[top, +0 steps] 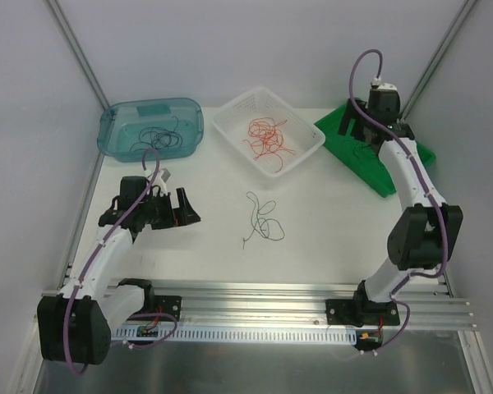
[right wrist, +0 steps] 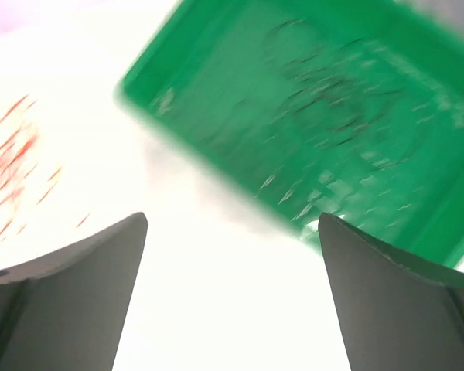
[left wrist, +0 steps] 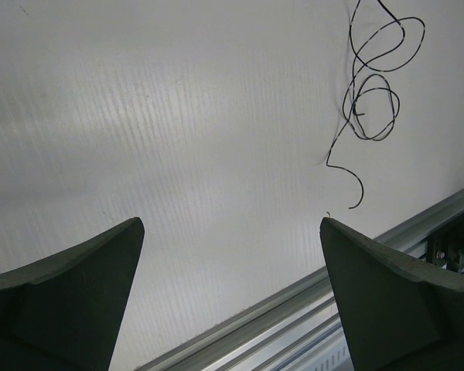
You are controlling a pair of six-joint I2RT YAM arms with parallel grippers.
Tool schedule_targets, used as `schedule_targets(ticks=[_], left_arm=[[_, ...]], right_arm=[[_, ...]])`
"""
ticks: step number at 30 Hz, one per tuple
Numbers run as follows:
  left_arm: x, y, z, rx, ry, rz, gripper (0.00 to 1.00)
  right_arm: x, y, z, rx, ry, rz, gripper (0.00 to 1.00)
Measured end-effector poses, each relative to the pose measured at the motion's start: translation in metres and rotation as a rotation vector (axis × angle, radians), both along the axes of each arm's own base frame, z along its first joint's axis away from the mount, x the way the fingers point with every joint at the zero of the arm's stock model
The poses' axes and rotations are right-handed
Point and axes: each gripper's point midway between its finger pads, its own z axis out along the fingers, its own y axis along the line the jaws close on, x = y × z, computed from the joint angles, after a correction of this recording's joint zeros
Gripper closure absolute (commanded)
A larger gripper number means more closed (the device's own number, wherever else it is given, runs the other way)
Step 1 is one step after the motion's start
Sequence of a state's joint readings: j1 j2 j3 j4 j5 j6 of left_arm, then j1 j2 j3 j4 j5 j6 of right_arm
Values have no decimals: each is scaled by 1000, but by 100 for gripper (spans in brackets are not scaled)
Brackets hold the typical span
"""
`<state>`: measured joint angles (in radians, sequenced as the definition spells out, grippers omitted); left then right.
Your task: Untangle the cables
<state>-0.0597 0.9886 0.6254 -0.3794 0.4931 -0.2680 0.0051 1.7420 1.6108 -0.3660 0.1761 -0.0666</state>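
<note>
A thin black cable (top: pixel 261 217) lies in loose loops on the white table, mid-centre; it also shows in the left wrist view (left wrist: pixel 371 85) at the upper right. My left gripper (top: pixel 183 209) is open and empty, low over the table left of that cable; its jaws stand wide apart (left wrist: pixel 232 224). My right gripper (top: pixel 355 123) is open and empty above the near edge of the green tray (top: pixel 376 156). In the blurred right wrist view (right wrist: pixel 232 220) the green tray (right wrist: pixel 332 116) holds thin dark cables.
A white basket (top: pixel 230 123) at the back centre holds red cables (top: pixel 267 135). A blue translucent bin (top: pixel 115 123) at the back left holds black cables (top: pixel 158 138). An aluminium rail (top: pixel 312 295) runs along the near table edge, also in the left wrist view (left wrist: pixel 294 309).
</note>
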Motion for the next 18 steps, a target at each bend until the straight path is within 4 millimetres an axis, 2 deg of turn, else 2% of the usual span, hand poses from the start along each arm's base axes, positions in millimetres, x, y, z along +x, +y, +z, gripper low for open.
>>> schedule_targets(ticks=[2, 3, 4, 7, 9, 13, 15, 18], left_arm=[[0, 0, 1, 2, -3, 2, 1], [0, 1, 1, 3, -7, 4, 1], [0, 1, 3, 3, -13, 4, 1], [0, 1, 6, 4, -31, 5, 1], [1, 1, 8, 4, -39, 6, 1], [1, 3, 8, 12, -43, 13, 1], [2, 5, 7, 20, -43, 21, 1], [2, 6, 7, 26, -45, 26, 1]], right_arm=[[-26, 41, 4, 24, 17, 91, 3], [-39, 53, 6, 37, 23, 121, 3], [-54, 82, 7, 54, 24, 189, 3], [-103, 143, 2, 102, 66, 345, 3], [-131, 177, -6, 129, 103, 441, 3], [-188, 247, -39, 182, 220, 630, 3], [-212, 271, -59, 183, 285, 681, 3], [-233, 297, -87, 161, 351, 715, 3]])
